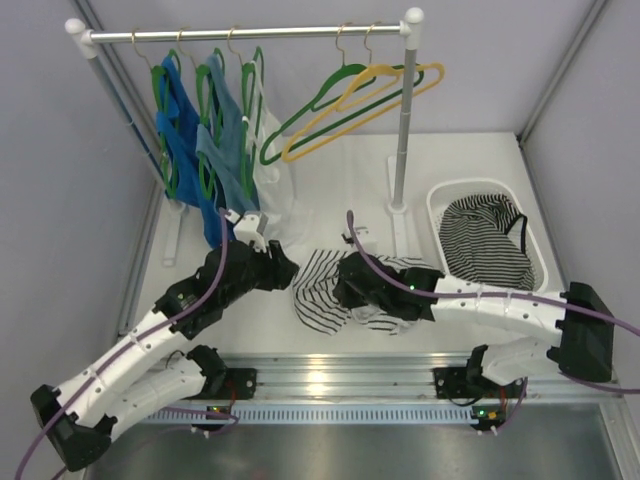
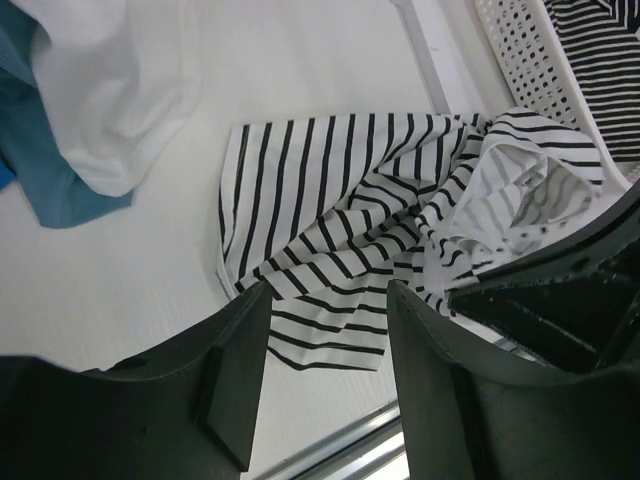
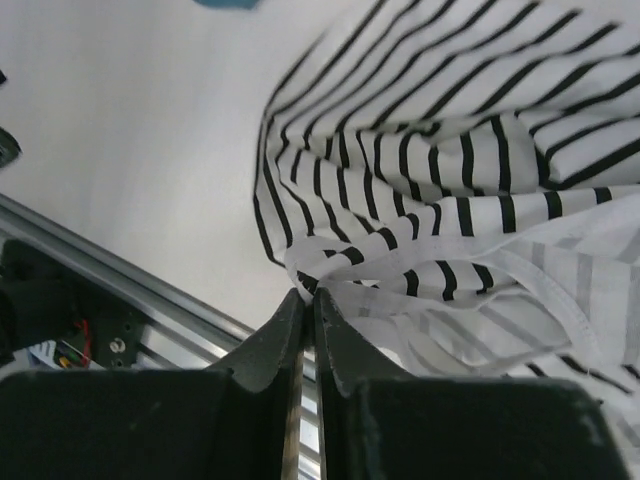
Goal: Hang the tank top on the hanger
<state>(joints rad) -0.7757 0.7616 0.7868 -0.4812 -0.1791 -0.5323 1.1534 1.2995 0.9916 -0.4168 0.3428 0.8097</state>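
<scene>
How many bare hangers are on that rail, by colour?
Green hanger: 1
Yellow hanger: 1
Total: 2

Lab booth: grey panels (image 1: 50, 200), aluminium rail (image 1: 330, 372)

- White table (image 1: 340, 190): crumpled striped tank top (image 1: 318, 290) lies at centre.
- White basket (image 1: 437, 215) sits at 3 o'clock.
- Clothes rack (image 1: 398, 170) stands toward 12 o'clock.
</scene>
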